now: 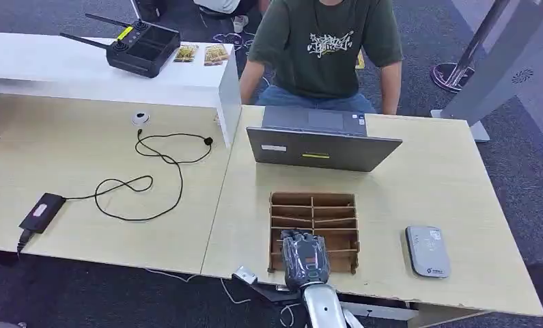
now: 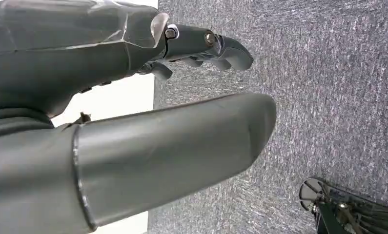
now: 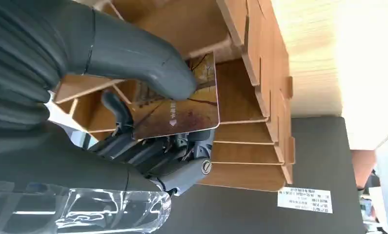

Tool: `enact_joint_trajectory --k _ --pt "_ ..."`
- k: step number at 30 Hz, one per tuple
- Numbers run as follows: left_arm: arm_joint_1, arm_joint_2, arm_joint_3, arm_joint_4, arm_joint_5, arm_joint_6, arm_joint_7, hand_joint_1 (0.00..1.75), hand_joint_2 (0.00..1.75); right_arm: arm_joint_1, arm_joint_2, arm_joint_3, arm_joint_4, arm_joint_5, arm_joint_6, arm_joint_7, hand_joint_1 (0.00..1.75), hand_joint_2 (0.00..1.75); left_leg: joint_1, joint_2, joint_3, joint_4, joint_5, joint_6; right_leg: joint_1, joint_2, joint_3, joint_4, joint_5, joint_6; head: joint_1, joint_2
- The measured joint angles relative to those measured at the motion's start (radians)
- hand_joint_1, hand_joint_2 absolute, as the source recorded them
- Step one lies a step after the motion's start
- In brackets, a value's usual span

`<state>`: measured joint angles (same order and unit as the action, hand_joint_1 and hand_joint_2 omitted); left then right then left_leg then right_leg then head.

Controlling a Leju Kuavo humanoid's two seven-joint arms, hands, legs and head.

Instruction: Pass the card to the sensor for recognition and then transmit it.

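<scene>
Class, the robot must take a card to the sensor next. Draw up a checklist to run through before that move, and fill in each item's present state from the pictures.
1. Card held: ok. The right hand pinches the card between thumb and fingers.
2. Card free of the wooden organizer: cannot tell. The card is still at its compartments.
3. Sensor in place: ok. The grey card reader lies flat on the table, to the right of the organizer.
4. Path to the reader: ok. Bare table between organizer and reader.
5. Left hand out of the way: ok. It hangs over the carpet, holding nothing.
6. Person behind the laptop: ok, hands off the reader.
</scene>
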<state>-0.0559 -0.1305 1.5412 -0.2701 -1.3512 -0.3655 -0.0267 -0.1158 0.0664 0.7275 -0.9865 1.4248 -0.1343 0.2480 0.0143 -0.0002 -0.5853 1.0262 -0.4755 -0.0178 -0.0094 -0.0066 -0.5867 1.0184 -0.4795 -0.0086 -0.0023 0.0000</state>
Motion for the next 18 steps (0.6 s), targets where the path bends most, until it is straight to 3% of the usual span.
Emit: enact_joint_trajectory --k 2,12,14,18 --pt "0.0 0.0 0.0 0.0 -0.002 0.0 0.0 0.0 0.0 -0.001 0.001 -0.001 0.004 0.0 -0.008 -0.002 1.61 1.75 0.0 0.0 0.0 0.0 0.0 0.0 0.0 0.0 0.0 0.0 0.0 0.0 0.0 0.0" --pt "-0.003 0.008 0.0 0.0 -0.008 0.0 0.002 0.0 0.0 -0.022 0.027 -0.016 0.028 0.008 0.002 -0.019 1.64 1.75 0.0 0.0 0.0 0.0 0.0 0.0 0.0 0.0 0.0 0.0 0.0 0.0 0.0 0.0" --pt "-0.003 0.008 0.0 0.0 -0.008 0.0 0.002 0.0 0.0 -0.021 0.03 -0.024 0.028 0.016 -0.006 -0.027 1.71 1.75 0.0 0.0 0.0 0.0 0.0 0.0 0.0 0.0 0.0 0.0 0.0 0.0 0.0 0.0" --pt "-0.003 0.011 0.0 0.0 -0.008 0.0 0.001 0.0 0.0 -0.018 0.037 -0.039 0.024 0.028 -0.046 -0.044 1.69 1.75 0.0 0.0 0.0 0.0 0.0 0.0 0.0 0.0 0.0 0.0 0.0 0.0 0.0 0.0"
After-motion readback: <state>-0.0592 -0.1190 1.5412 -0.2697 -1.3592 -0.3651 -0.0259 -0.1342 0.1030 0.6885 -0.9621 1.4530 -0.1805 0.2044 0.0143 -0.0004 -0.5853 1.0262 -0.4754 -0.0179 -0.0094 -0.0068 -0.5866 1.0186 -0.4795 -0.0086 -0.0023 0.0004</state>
